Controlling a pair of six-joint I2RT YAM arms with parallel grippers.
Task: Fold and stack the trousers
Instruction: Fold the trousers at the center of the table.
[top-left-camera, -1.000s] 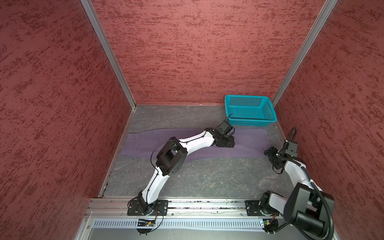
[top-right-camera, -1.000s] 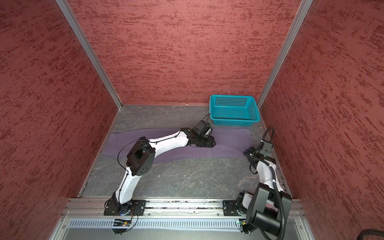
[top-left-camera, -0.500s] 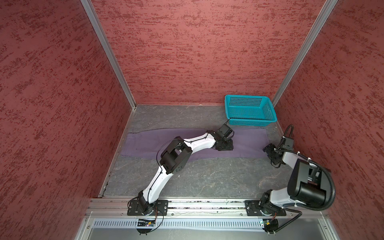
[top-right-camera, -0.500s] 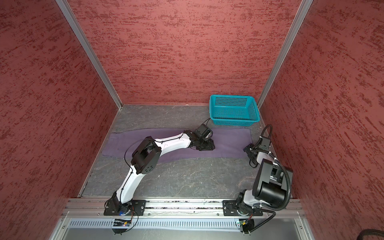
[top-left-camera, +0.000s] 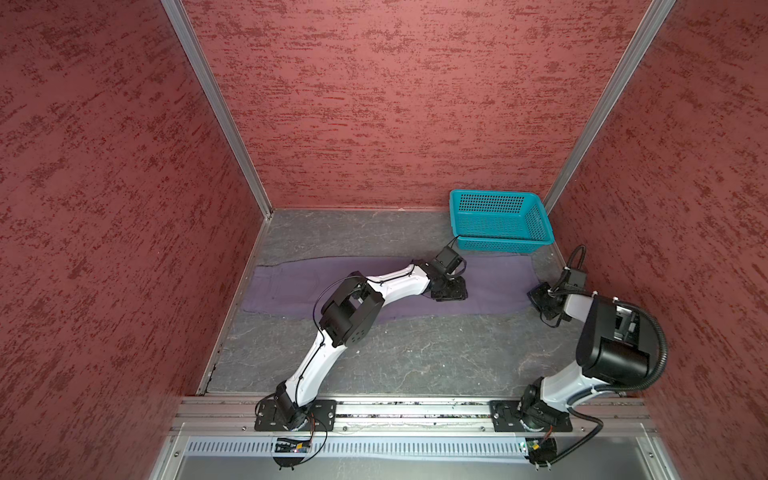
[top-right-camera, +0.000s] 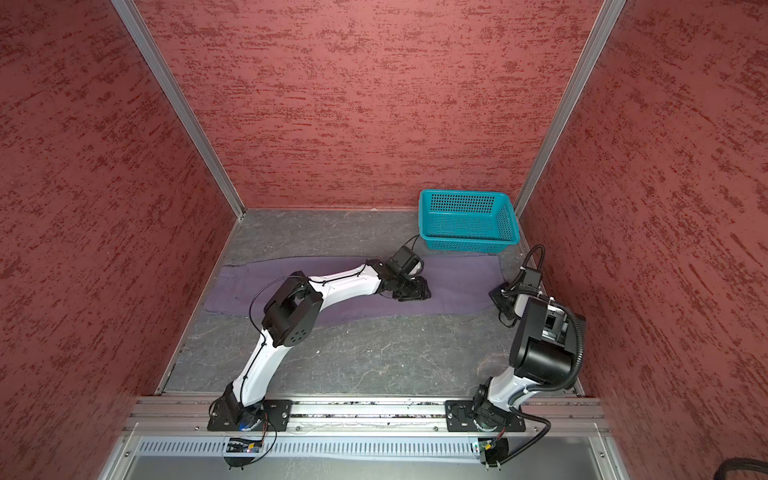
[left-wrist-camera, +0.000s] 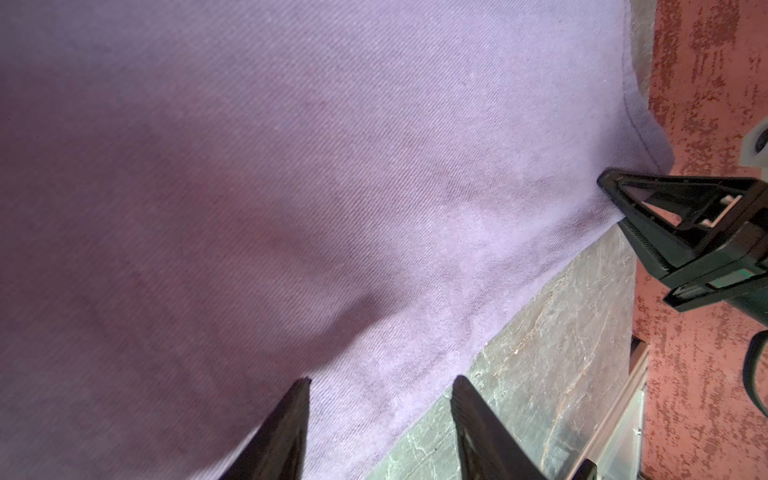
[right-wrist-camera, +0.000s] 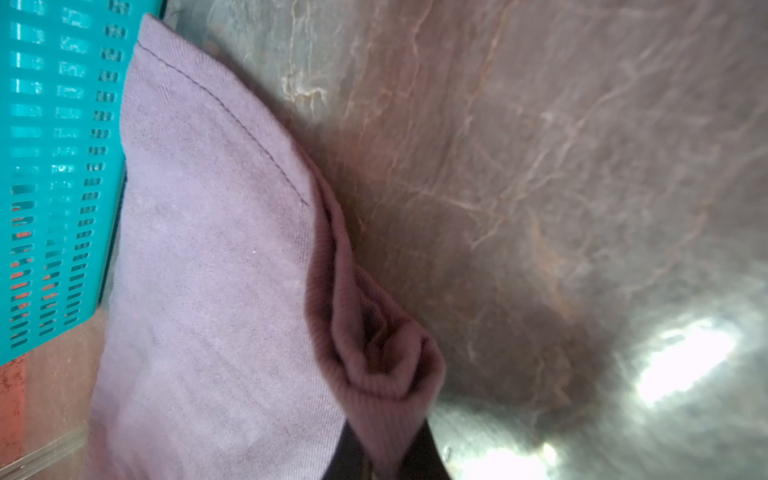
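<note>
1. No text, label, brand, number or sign can be read in any view.
2. The small circuit board (top-left-camera: 292, 447) on the front rail is too small to show whether it carries any print.

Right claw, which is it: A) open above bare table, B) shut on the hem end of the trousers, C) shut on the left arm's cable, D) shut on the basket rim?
B: in the right wrist view the right claw pinches a bunched fold at the hem end of the trousers.
</note>
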